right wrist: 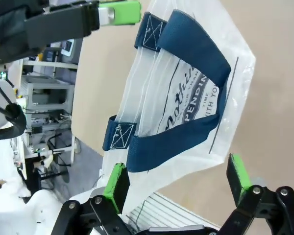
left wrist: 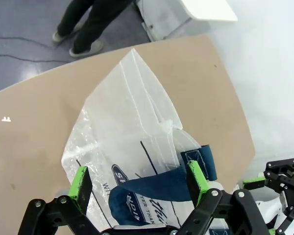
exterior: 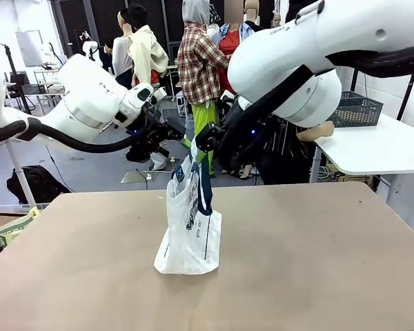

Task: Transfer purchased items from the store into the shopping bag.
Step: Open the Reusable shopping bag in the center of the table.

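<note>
- Over on the left, the left gripper [left wrist: 138, 182] hangs just above the bag's top, its green pads [left wrist: 80, 182] wide apart, one on each side of the plastic, clamping nothing.
- Centre stage: the shopping bag [exterior: 190, 234] stands alone in the middle of the brown table [exterior: 317, 262], with nothing gripping it.
- On the right, the right gripper [right wrist: 177, 177] comes in just beside its partner. Its jaws are also spread wide and empty, astride the bag's upper edge.
- Trouble spots, as I judge it: the bag is limp and only balancing, so a nudge from either finger could topple or fold it.
- The navy handles [right wrist: 186, 58] flop down over the printed face. A pinch could catch only a strap, or both walls at once, and the mouth would stay shut.
- The two grippers are crowded close together, so closing in carelessly risks a knock between them.
- Orientation: the bag's long axis runs straight up from the table. The base is down and the mouth points up at the grippers, leaning slightly towards the right arm in the front view.
</note>
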Action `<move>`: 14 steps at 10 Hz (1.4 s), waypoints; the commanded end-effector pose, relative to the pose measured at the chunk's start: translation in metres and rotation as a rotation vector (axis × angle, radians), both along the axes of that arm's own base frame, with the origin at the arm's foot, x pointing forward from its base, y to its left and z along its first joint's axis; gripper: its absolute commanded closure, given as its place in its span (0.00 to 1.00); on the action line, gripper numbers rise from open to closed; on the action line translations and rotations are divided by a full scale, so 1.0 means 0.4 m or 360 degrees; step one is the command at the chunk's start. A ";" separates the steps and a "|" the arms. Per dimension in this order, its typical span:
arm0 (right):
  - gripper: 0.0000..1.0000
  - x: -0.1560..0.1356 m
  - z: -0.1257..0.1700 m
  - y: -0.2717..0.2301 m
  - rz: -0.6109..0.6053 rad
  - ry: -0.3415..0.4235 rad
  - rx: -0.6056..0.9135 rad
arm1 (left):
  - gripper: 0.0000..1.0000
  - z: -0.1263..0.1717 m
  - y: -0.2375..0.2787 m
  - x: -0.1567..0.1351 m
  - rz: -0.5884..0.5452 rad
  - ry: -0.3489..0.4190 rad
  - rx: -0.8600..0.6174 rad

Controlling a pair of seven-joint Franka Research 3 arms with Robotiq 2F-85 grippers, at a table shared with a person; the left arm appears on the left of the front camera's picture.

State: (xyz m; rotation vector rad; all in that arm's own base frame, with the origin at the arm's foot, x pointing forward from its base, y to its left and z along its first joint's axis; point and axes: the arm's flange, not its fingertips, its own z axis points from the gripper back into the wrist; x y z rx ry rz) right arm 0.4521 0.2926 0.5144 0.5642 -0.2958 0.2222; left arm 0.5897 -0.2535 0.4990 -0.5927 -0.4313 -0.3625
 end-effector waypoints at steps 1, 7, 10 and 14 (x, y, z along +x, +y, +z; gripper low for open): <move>0.00 0.046 -0.027 0.012 0.0045 0.0054 0.0056 | 0.00 0.007 0.001 -0.007 -0.0025 0.0022 0.0024; 0.00 0.059 -0.025 0.047 0.0038 0.0069 0.0134 | 0.00 0.017 -0.007 -0.041 -0.0049 -0.0063 -0.0024; 0.00 0.040 -0.017 0.055 0.0057 0.0073 0.0085 | 0.00 0.014 -0.012 -0.047 -0.0080 -0.0012 0.0018; 0.00 0.045 -0.042 0.048 0.0030 0.0121 0.0094 | 0.00 -0.004 -0.008 -0.039 -0.0087 0.0045 0.0042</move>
